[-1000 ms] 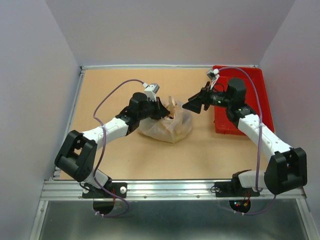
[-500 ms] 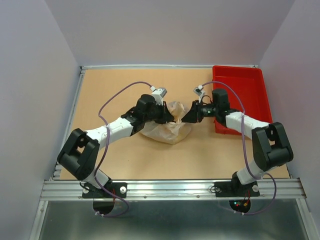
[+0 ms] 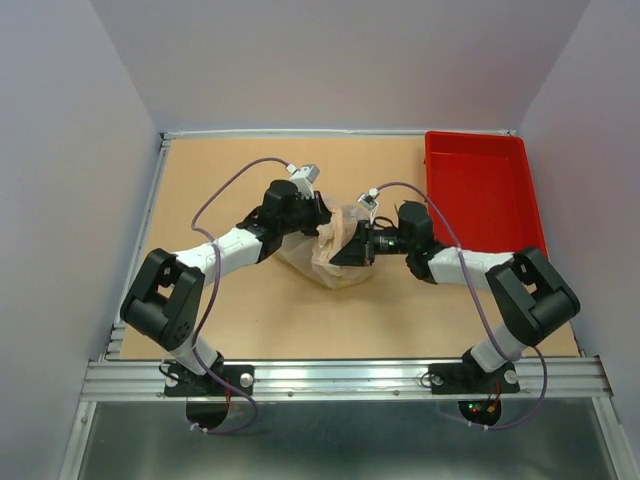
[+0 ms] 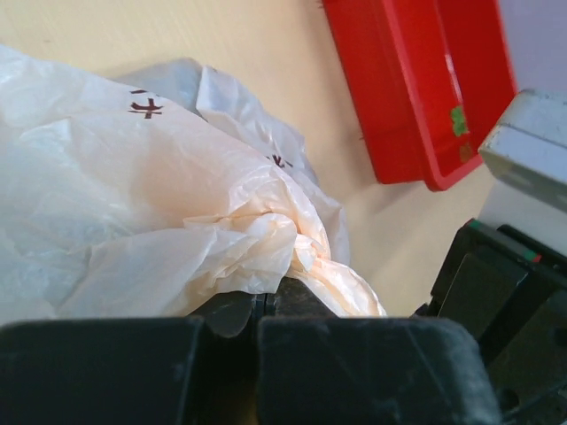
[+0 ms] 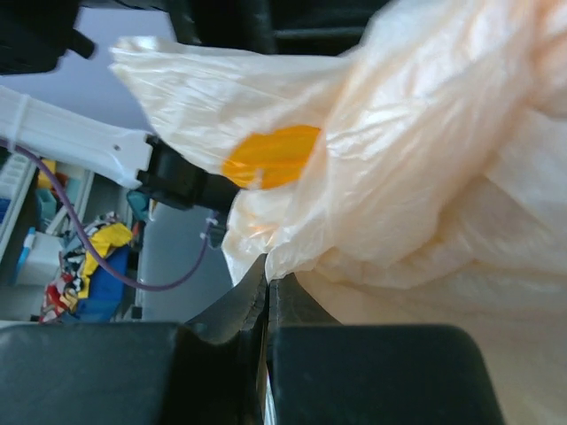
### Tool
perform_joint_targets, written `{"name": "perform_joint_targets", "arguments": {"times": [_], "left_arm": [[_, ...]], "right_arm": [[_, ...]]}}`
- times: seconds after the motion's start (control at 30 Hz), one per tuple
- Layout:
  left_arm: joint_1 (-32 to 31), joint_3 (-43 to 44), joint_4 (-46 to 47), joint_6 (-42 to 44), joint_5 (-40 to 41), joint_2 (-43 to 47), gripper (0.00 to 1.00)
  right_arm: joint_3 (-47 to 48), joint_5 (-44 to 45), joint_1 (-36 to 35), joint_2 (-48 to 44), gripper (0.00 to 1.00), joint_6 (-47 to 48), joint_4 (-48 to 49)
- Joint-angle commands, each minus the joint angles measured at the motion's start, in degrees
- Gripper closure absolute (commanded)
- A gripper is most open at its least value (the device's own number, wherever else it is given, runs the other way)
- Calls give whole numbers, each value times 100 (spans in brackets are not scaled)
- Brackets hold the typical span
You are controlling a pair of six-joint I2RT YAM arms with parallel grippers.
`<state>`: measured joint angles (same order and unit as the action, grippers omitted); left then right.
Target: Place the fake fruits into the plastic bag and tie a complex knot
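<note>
- left end effector (image 4: 266,305): fingers pressed together, pinching twisted rope of bag (image 4: 133,204) film right at tips; rest of bag bulges ahead and to its left
- tray (image 4: 416,88) well beyond tips, ahead-right, apart from bag
- right end effector (image 5: 267,285): fingers pressed together, thin bag edge caught in seam; film fills view ahead and right of tips
- orange-yellow patch (image 5: 270,158) just above tips; fruit or print, cannot tell
- top view: bag on bench (image 3: 220,170), held between both end effectors, which face each other close together
</note>
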<state>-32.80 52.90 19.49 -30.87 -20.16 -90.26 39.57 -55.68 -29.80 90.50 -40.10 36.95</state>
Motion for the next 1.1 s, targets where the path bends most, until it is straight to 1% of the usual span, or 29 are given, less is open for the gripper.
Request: {"name": "perform_joint_targets", "arguments": {"times": [0.0,0.07,0.13,0.2,0.23,0.27,0.3,0.33,0.37,0.43,0.47,0.5,0.53,0.57,0.6,0.67,0.7,0.77,0.8,0.93,0.97,1.03,1.07], "left_arm": [[221,28,1057,-164,-680,447,100],[230,-52,1127,-200,-1049,578,100],[221,-324,1311,-226,-1209,772,100],[230,-648,1558,-270,-1455,878,100],[230,-737,1567,-279,-1490,939,100],[230,-833,1584,-296,-1517,1009,100],[230,-913,1602,-288,-1534,1045,100],[230,-1053,1611,-270,-1543,1071,100],[230,-1115,1637,-235,-1569,1124,100],[230,-1238,1655,-130,-1578,1133,100],[239,-1265,1672,-95,-1631,1116,100],[239,-1291,1681,-51,-1631,1107,100],[239,-1300,1681,-50,-1640,1089,100],[247,-1309,1690,-42,-1683,1046,100],[239,-1318,1699,-33,-1701,1019,100],[239,-1309,1708,-7,-1736,967,100],[239,-1309,1708,11,-1771,949,100],[239,-1309,1743,20,-1807,914,100],[239,-1300,1778,20,-1850,905,100],[239,-1265,2023,-120,-1947,817,100],[247,-1256,2146,-173,-1974,791,100],[247,-1282,2348,-322,-2018,755,100],[239,-1317,2497,-419,-2114,721,100]], "right_arm": [[15,30,-508,116,100,-1269,1524],[243,110,-614,143,100,-1395,1780],[323,6,-597,73,99,-1378,1755],[323,-301,-510,3,83,-1457,1702],[288,-651,-413,-67,73,-1509,1667],[236,-820,-82,-241,63,-1562,1632],[166,-987,122,-365,49,-1589,1588],[174,-1163,359,-471,46,-1589,1535],[200,-1486,796,-654,44,-1563,1369],[409,-1743,1194,-770,45,-1388,1123],[481,-1727,1474,-831,49,-1300,791],[699,-1675,1564,-893,51,-925,553],[875,-1265,1609,-902,53,-460,98],[1199,-826,1609,-911,62,276,-1725],[1559,-273,1548,-815,66,1240,-2492],[1729,239,1460,-570,73,1425,-2578],[1790,372,1451,-273,74,1426,-2570],[2088,470,1320,1,75,1539,-2561],[2168,523,1249,194,74,1618,-2561],[2187,199,1003,433,65,1619,-2570],[2082,33,898,416,60,1628,-2570],[1967,-240,757,390,54,1532,-2491],[1932,-363,722,381,48,1453,-2421]]}}
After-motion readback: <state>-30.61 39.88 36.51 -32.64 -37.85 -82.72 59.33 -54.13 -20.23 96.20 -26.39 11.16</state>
